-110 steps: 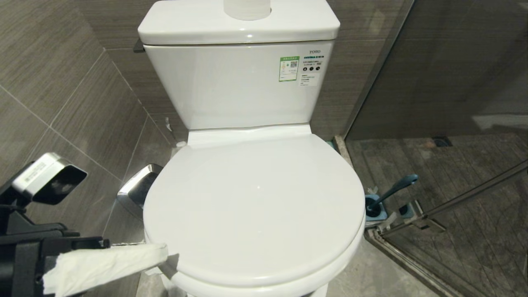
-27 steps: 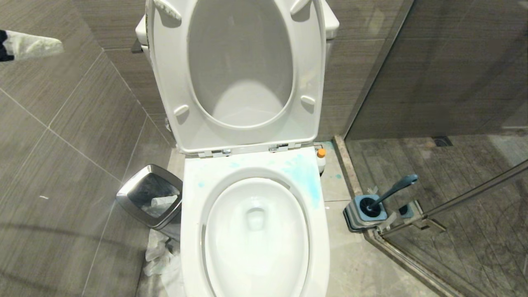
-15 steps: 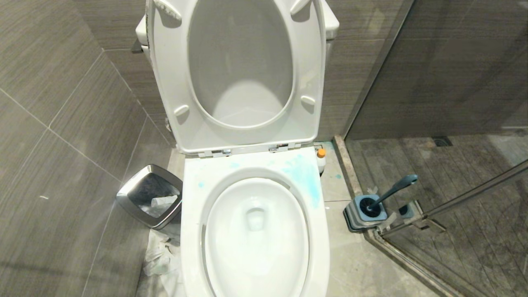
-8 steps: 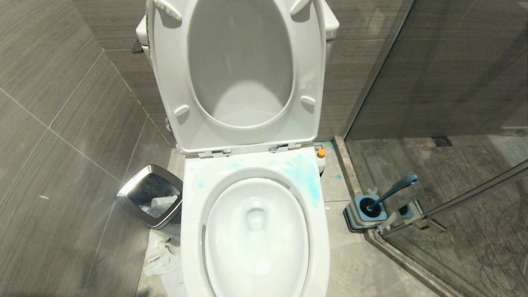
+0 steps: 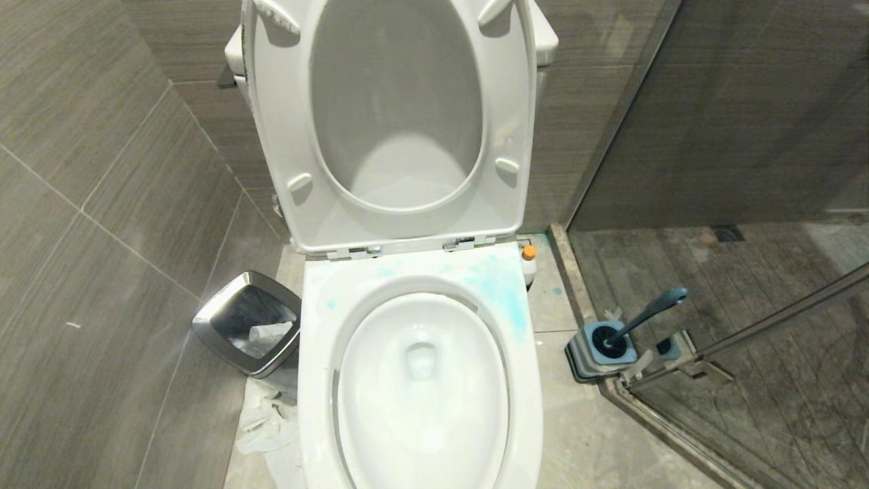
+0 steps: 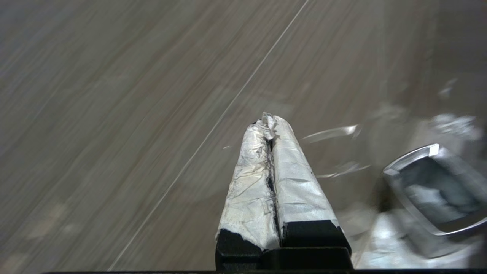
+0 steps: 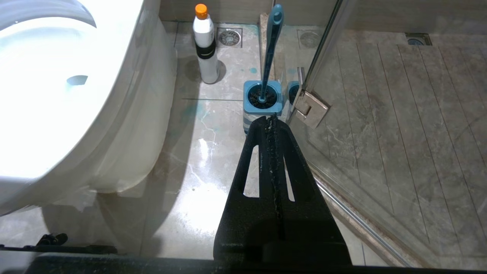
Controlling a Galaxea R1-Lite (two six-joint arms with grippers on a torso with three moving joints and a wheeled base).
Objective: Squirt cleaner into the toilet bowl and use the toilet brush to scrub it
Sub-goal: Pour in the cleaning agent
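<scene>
Right end effector [image 7: 271, 121], fingers pressed together and empty, is shown just short of the toilet brush [image 7: 269, 49], whose handle stands near upright in its holder [image 7: 262, 104]; the cleaner [image 7: 204, 45] is seen farther off on the floor beside the toilet bowl [image 5: 421, 380]. Left end effector [image 6: 269, 125], closed and empty, is directed elsewhere, so the right arm is judged nearer
</scene>
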